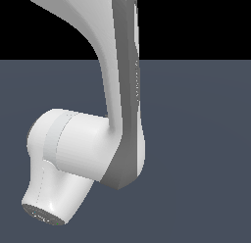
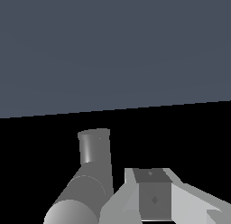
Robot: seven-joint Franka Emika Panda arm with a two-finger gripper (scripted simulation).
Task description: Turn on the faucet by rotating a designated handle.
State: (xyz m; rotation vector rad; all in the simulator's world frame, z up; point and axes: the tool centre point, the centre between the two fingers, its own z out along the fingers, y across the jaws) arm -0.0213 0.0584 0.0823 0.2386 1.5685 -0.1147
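The gripper [image 2: 155, 198] is showing only partly in the wrist view, as a pale grey block with a darker square face; I cannot tell how its jaws are standing or whether it is holding anything. Just beside it, a grey cylindrical faucet [image 2: 92, 173] part is lying, bending into a short open-ended tube. In the exterior view, the white robot arm [image 1: 98, 144] is filling the foreground over a slate-blue floor [image 1: 206, 154], hiding the faucet.

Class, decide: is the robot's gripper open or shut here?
Cannot tell. The wrist view shows only one grey finger beside a grey cylinder; the arm fills the exterior view.
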